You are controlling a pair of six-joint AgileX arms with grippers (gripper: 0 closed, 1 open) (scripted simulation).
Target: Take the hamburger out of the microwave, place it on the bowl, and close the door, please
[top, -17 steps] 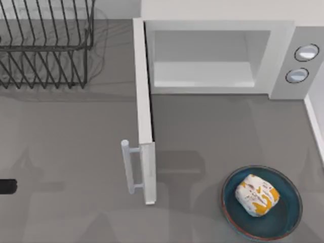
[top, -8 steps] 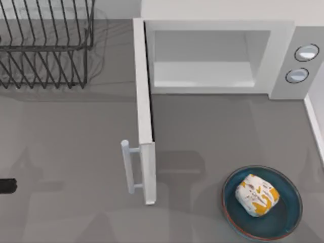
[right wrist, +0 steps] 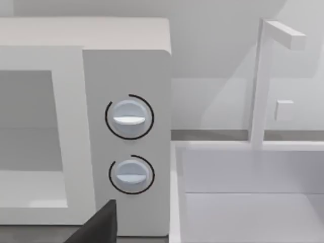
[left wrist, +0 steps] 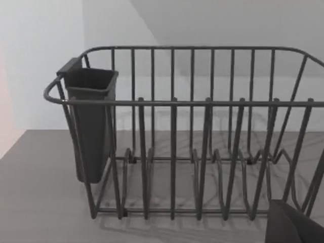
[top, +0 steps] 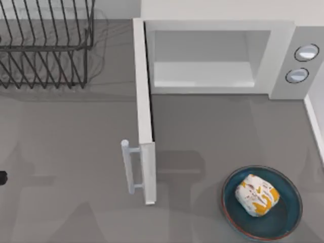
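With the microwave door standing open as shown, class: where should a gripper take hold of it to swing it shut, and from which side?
Grip the door's pale bar handle, which stands off its outer face near the free end. Come from the top view's left: the bar runs along the panel, leaving a gap behind for fingers.

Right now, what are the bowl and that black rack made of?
The bowl looks like glazed pottery: a smooth, deep blue inside with a thin reddish-brown rim, though painted plastic would look alike. The rack looks like dark coated metal wire: thin, stiff, evenly bent bars. The cup hung on its corner looks like matte dark plastic.
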